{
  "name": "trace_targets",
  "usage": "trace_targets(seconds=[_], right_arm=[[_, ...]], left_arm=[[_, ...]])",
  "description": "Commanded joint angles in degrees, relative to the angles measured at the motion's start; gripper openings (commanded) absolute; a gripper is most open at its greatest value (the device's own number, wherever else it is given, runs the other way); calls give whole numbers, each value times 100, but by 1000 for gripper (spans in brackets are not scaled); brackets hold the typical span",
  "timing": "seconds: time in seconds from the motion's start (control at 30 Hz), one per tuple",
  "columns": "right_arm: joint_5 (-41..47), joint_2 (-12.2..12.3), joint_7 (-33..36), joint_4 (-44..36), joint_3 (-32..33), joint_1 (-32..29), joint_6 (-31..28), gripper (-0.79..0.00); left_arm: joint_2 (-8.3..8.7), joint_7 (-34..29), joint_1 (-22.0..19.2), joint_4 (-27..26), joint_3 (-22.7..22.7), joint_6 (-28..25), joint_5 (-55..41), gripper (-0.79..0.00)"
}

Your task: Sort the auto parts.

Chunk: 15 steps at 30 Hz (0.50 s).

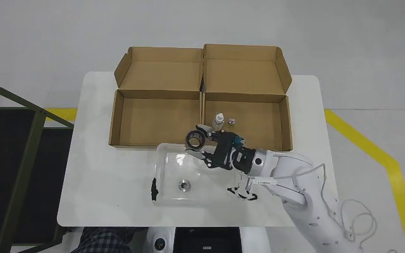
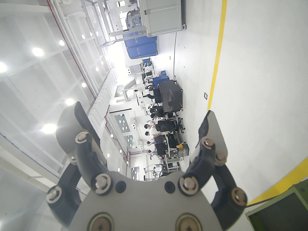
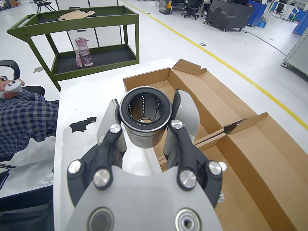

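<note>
My right gripper (image 3: 146, 106) is shut on a black and steel cylindrical bearing (image 3: 144, 133), held with its open bore toward the camera. From above, the bearing (image 1: 197, 138) hangs over the far edge of the clear tray (image 1: 166, 166), near the seam between the two cardboard boxes. The left box (image 1: 155, 120) looks empty. The right box (image 1: 259, 123) holds a small white part (image 1: 218, 119) and a small metal part (image 1: 232, 119). A round metal part (image 1: 183, 185) lies in the tray. My left gripper (image 2: 144, 126) is open, pointing up into the room with nothing between its fingers.
A flat black part (image 1: 154, 188) lies at the tray's left edge, and another black part (image 1: 245, 194) lies on the table under the right arm. Both box lids stand open toward the back. A green cart (image 3: 72, 25) stands beside the table's left side.
</note>
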Motion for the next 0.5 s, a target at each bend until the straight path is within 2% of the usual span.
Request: trace_targets(seconds=[0.0, 0.23, 0.47], right_arm=[[17, -25, 69, 259, -84, 214, 48, -785], [238, -190, 252, 1125, -636, 1027, 285, -785], [296, -366, 235, 1796, -1130, 1576, 559, -785]], left_arm=[[0, 0, 0, 0, 0, 0, 0, 0], [0, 0, 0, 0, 0, 0, 0, 0], [0, 0, 0, 0, 0, 0, 0, 0]])
